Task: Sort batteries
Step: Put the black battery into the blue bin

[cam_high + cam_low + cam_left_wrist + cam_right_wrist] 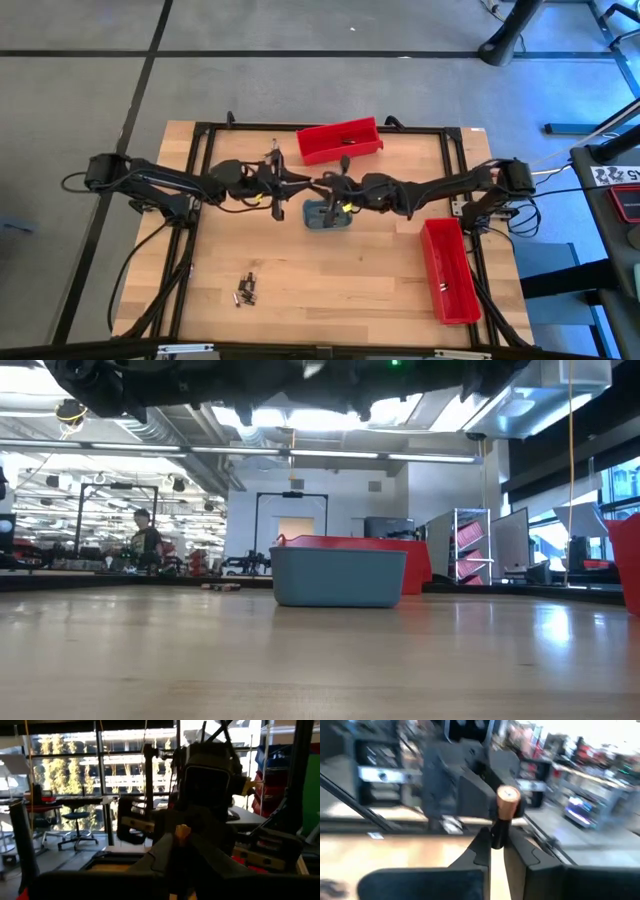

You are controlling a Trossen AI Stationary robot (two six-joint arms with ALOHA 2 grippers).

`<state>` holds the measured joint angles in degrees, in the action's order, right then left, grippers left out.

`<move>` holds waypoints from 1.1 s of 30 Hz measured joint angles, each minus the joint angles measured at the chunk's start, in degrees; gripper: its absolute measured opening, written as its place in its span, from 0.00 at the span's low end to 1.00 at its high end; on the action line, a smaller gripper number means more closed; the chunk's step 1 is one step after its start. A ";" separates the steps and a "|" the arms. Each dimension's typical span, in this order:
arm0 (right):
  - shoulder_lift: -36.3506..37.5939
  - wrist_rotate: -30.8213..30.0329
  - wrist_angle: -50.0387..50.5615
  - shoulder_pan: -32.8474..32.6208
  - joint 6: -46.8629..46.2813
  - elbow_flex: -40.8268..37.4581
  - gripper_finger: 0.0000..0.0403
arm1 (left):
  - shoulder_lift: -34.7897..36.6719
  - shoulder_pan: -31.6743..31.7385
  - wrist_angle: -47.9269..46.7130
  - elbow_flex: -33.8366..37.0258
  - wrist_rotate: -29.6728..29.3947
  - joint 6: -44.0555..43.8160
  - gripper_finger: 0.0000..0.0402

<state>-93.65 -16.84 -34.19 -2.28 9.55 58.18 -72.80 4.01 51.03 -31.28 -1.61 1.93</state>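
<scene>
Hands meet above the middle of the desk (pixel 330 290), both arms stretched level from opposite sides. Right hand (pixel 496 842) pinches a battery (pixel 506 807) upright between narrow fingers, its copper end up; the left hand (pixel 181 845) faces it and is opening to let go of the battery's copper tip (pixel 182 832), so only the right hand holds the cell. From above, they join just over the far edge of the grey-blue tray (pixel 327 216), which sits at the desk's centre.

More batteries (pixel 246 289) lie loose in a small cluster on bare wood toward the near left, well apart from the tray and both arms. One red bin (pixel 340 139) stands tilted along the far edge, just beyond the hands. A second red bin (pixel 449 270) runs along the right edge, a small dark piece inside it.

Open wood spreads across the whole near half, between the cluster and the right bin. A black frame borders the desk's sides.
</scene>
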 joint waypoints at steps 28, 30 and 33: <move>-9.78 16.14 75.24 29.13 -13.16 36.24 0.05 | 39.92 3.47 -68.91 0.06 -24.77 -12.47 0.35; -12.25 18.52 75.44 29.47 -13.73 36.24 0.05 | 41.29 3.49 -70.54 0.08 -24.98 -12.53 0.35; -15.06 21.95 76.52 29.87 -15.21 36.24 0.05 | 42.46 3.47 -72.02 0.06 -24.96 -12.24 0.35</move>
<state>-108.71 5.11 42.33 27.59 -5.65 94.41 -30.34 7.49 -21.00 -31.22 -26.57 -10.31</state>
